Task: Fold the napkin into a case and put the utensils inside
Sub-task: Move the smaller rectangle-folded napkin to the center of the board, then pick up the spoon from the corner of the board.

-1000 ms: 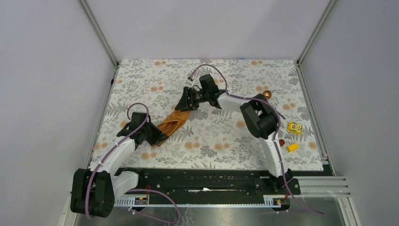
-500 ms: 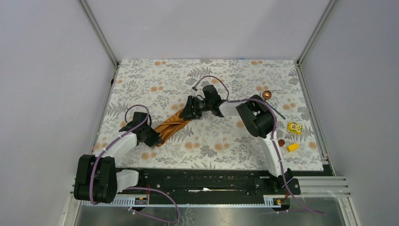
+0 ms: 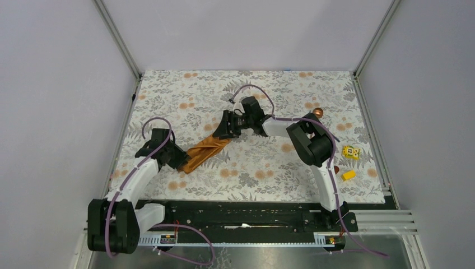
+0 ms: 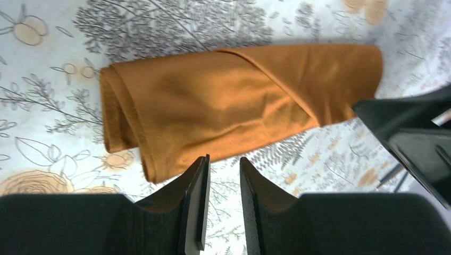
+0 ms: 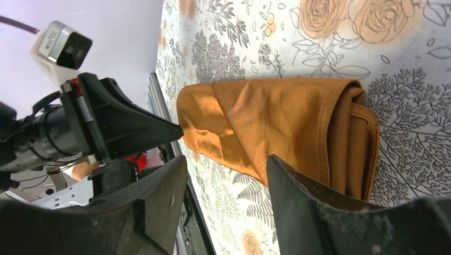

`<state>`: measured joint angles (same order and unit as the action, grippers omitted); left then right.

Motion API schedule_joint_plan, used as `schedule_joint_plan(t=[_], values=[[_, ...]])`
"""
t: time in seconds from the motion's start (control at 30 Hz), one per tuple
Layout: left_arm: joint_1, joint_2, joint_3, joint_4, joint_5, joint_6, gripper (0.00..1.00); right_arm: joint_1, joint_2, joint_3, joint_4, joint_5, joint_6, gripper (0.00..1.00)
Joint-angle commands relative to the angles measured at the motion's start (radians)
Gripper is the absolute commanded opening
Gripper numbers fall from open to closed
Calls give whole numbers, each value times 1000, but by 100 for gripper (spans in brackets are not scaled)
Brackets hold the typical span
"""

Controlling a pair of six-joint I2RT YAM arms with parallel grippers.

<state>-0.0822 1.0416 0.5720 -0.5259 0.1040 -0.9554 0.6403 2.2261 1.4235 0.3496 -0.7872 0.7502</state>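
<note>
The napkin (image 3: 206, 150) lies as a long, narrow folded case on the floral table, running diagonally between the two grippers. It also shows in the left wrist view (image 4: 228, 101) and in the right wrist view (image 5: 276, 117). My left gripper (image 3: 175, 158) is at its lower-left end, its jaws (image 4: 223, 159) slightly apart and empty just short of the cloth. My right gripper (image 3: 225, 129) is at its upper-right end, open wide (image 5: 226, 159) and holding nothing. The utensils lie far right: a copper-bowled spoon (image 3: 318, 112) and a dark handle (image 3: 333, 135), partly hidden behind the right arm.
Two small yellow blocks (image 3: 350, 151) (image 3: 348, 175) and a tiny brown disc (image 3: 335, 168) lie at the right edge of the table. Metal frame posts stand at the table's back corners. The arm bases and a black rail run along the near edge.
My left gripper has let go of the cloth's lower-left end and drawn back to the left. The cloth now lies flat on the table. The right gripper has barely moved.
</note>
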Motion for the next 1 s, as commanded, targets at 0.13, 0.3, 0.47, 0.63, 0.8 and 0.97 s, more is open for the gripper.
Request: schedule_joint_plan(t=[0.13, 0.3, 0.47, 0.63, 0.8, 0.97], values=[[42, 87, -63, 38, -71, 13, 31, 4, 16, -70, 93, 15, 32, 64], [45, 50, -38, 4, -44, 14, 35, 5, 3, -47, 27, 24, 13, 64], [45, -88, 55, -58, 1, 57, 51, 1, -175, 37, -258, 108, -147, 66], [45, -169, 187, -24, 138, 161, 72, -68, -356, 113, -695, 492, -393, 83], [14, -96, 300, 44, 343, 288, 75, -275, -415, 109, -942, 924, -469, 89], [-115, -30, 393, 57, 354, 373, 76, -574, -359, 131, -1023, 836, -429, 80]])
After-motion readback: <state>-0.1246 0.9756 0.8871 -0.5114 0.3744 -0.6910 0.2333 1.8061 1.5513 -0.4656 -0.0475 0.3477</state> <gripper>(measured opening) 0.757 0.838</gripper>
